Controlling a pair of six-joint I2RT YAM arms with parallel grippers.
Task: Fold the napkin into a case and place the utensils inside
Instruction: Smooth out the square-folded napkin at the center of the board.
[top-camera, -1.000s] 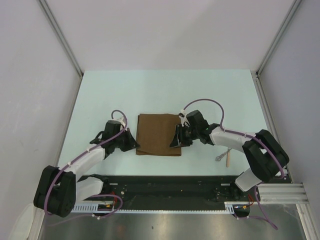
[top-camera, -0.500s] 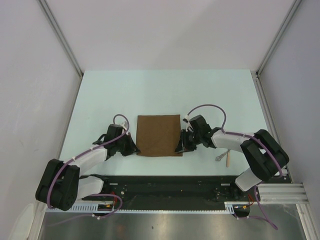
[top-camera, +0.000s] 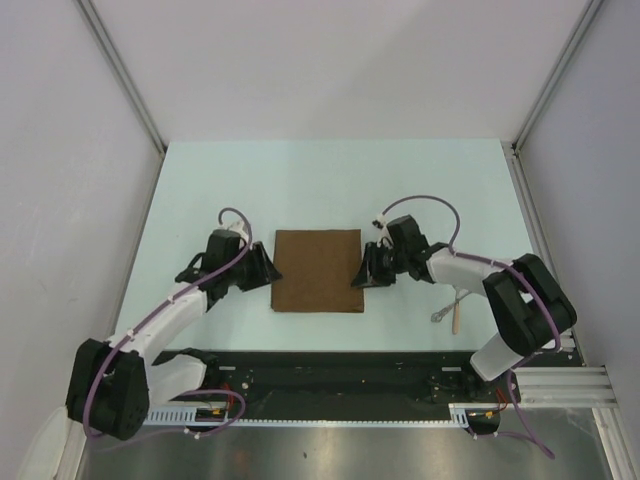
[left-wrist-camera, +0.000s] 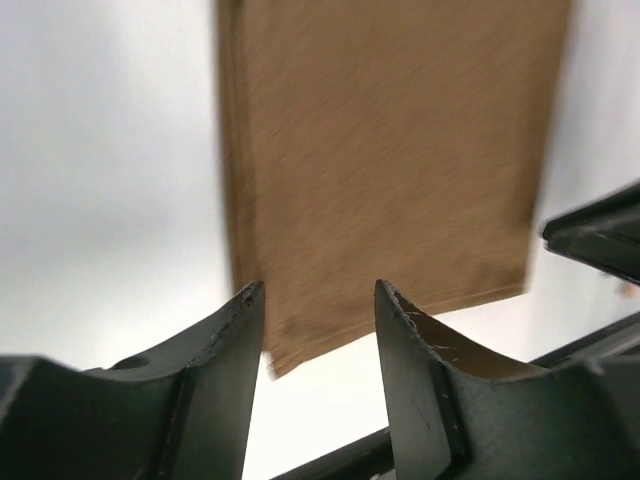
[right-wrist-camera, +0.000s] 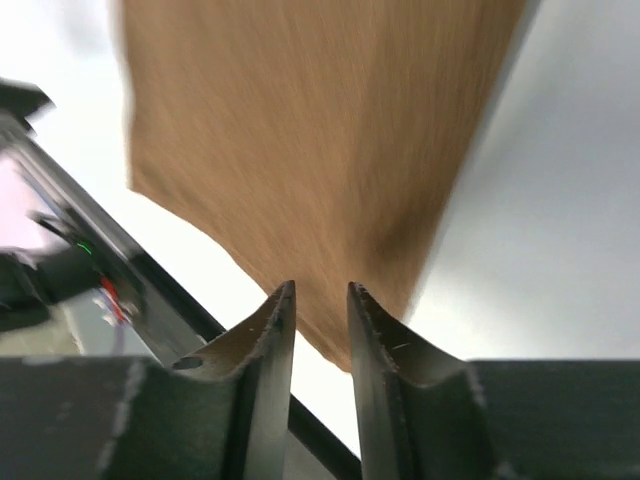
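Looking down on a pale table (top-camera: 300, 180), with the dark-brown napkin (top-camera: 318, 271) lying flat near its middle, folded to a neat rectangle. Flanked by both arms, one on each side. At the napkin's left edge, left gripper (top-camera: 262, 270) (left-wrist-camera: 318, 290) with jaws spread, nothing between them, cloth corner just beyond the tips. At the right edge, toward the near corner, right gripper (top-camera: 362, 272) (right-wrist-camera: 320, 290) with jaws narrowly parted, cloth corner showing in the gap; cannot tell whether pinching it or just above it. Off to the near right, well apart from the napkin, the utensils (top-camera: 452, 310) lying on the table beside the right arm, tan handle pointing near.
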